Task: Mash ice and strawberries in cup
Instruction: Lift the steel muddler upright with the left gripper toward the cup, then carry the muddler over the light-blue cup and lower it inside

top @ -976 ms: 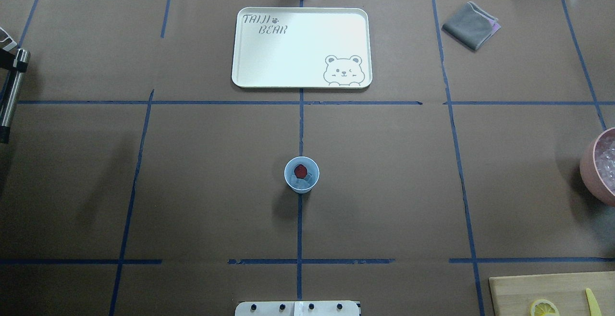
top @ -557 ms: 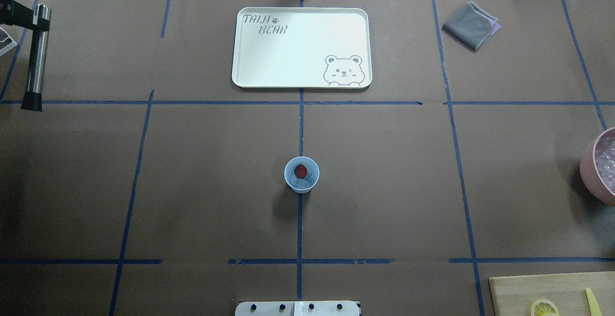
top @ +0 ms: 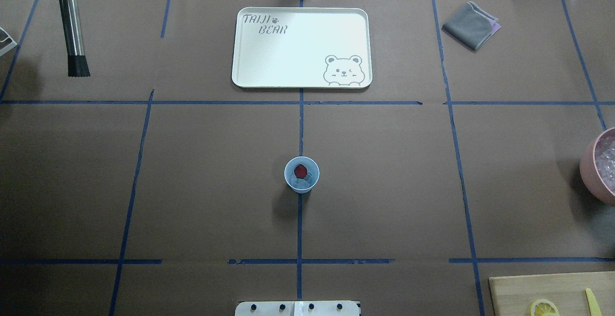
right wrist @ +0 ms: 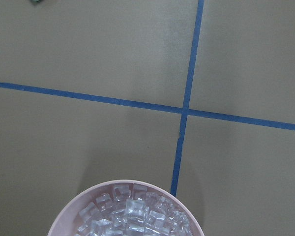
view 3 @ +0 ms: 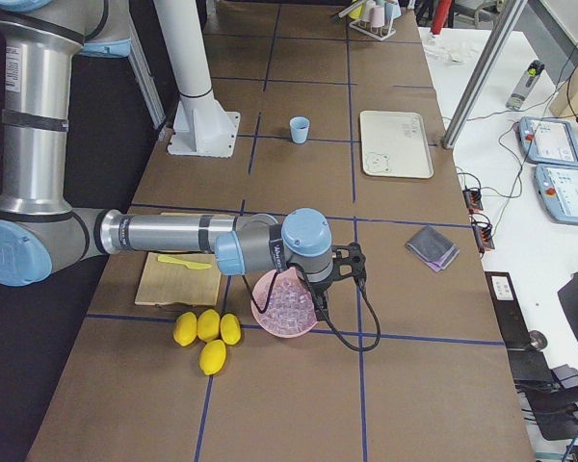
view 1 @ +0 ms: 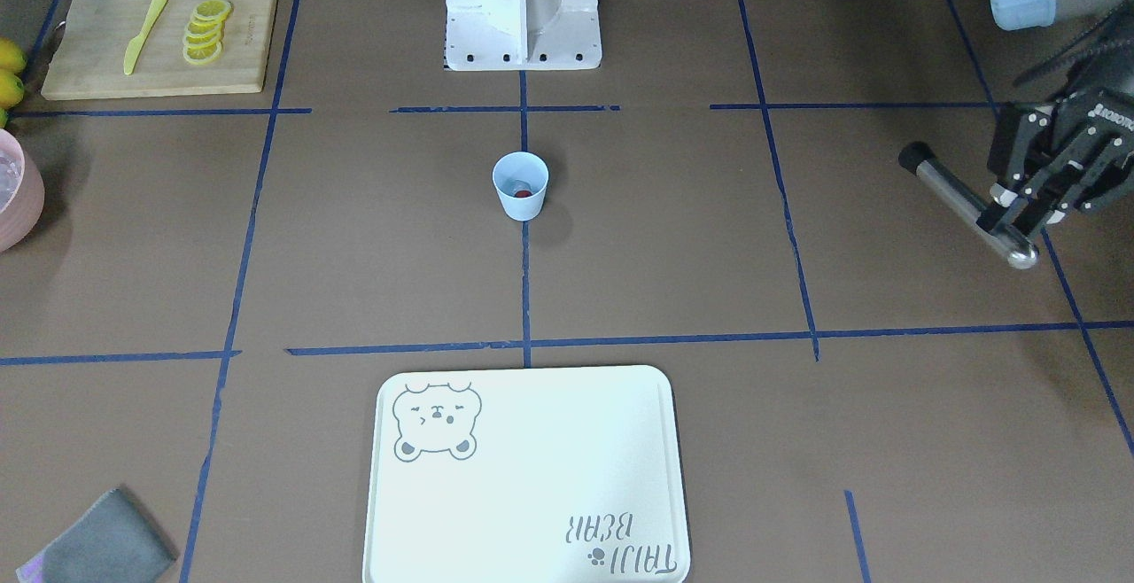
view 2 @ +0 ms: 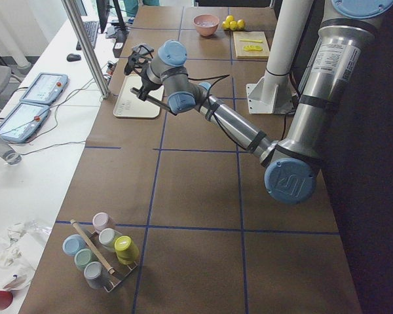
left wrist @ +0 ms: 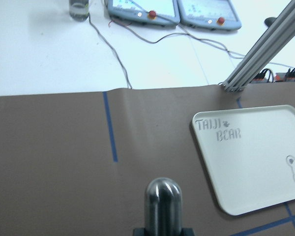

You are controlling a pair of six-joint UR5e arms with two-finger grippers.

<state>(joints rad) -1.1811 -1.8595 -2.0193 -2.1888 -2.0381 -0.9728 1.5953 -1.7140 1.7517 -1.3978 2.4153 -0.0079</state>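
Observation:
The light-blue cup stands at the table's middle, also seen in the front view. Inside it lie a small red strawberry and clear ice. My left gripper is shut on a steel muddler rod with a black tip. It holds the rod above the table's far left, well away from the cup. The rod's rounded end shows in the left wrist view. My right gripper hovers over the pink bowl. It is open.
A white bear tray lies at the far middle, with a grey cloth at the far right. The pink bowl of ice stands at the right edge. A cutting board holds lemon slices and a yellow knife.
My left arm has carried the rod from the table's left edge toward the far side and a little to the right. The cup and its contents have not moved.

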